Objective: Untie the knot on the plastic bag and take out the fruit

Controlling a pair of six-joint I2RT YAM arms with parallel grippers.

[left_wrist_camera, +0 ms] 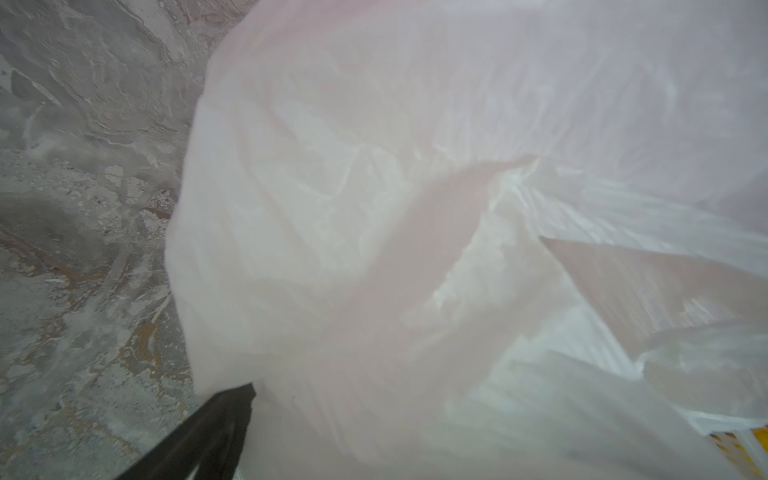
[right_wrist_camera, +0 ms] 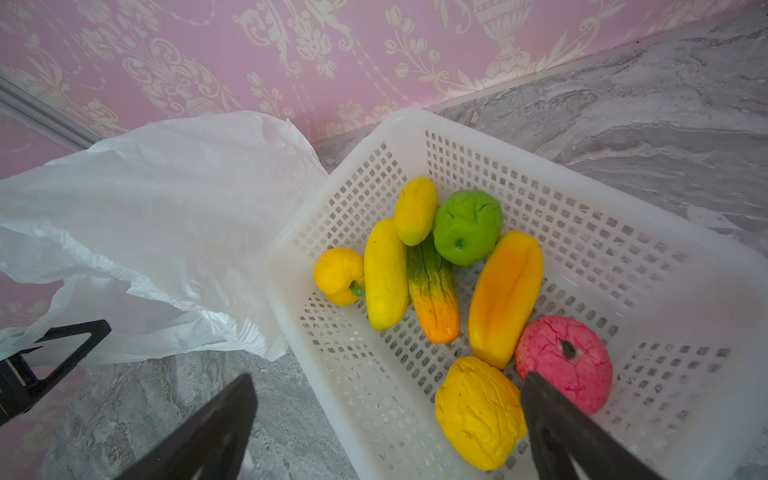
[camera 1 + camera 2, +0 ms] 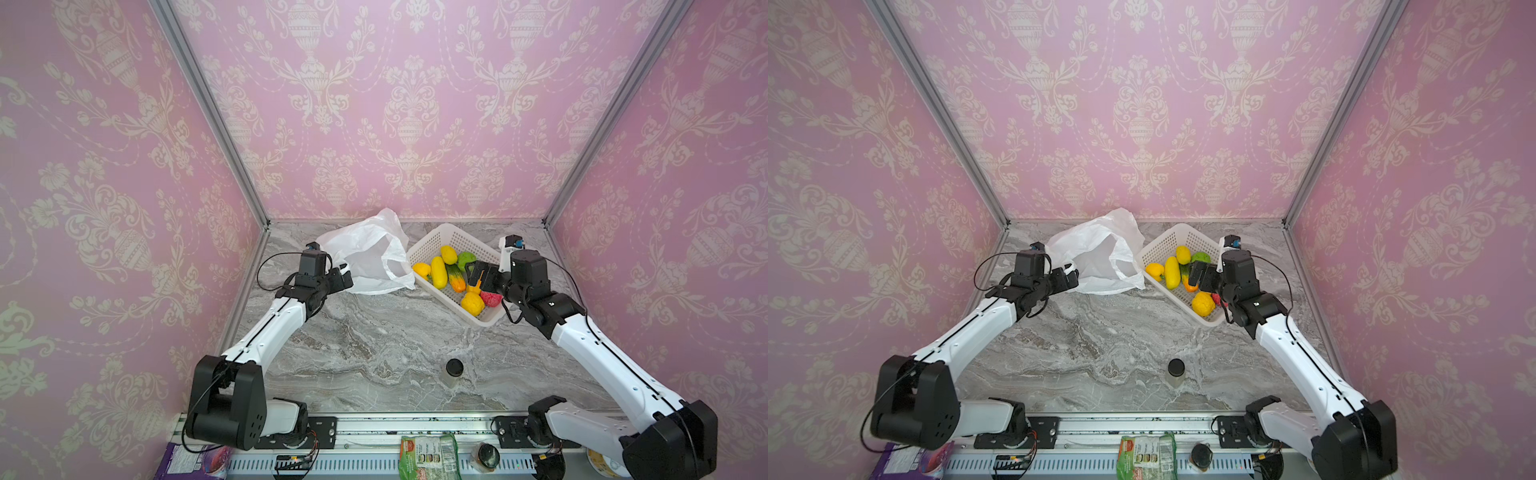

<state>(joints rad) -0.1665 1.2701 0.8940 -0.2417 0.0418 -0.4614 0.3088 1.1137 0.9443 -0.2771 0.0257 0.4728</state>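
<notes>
The plastic bag (image 3: 365,253) (image 3: 1096,253) lies crumpled at the back of the table with its mouth gaping; the knot is not in view. My left gripper (image 3: 345,277) sits at the bag's near left edge. It is open: one black finger (image 1: 224,419) shows far to the side, and bag film (image 1: 415,208) covers the rest. The fruit (image 3: 438,272) lies in a white perforated basket (image 2: 415,120): a green apple (image 2: 467,226), an orange mango (image 2: 505,295), a striped piece (image 2: 432,299), a pink one (image 2: 569,365) and several yellow ones. My right gripper (image 2: 388,380) (image 3: 471,272) hangs open over the basket, holding nothing.
A small jar with a black lid (image 3: 454,371) stands alone at the front middle of the marble table (image 3: 374,340). Packets (image 3: 428,457) lie on the front rail. Pink walls close in the back and both sides.
</notes>
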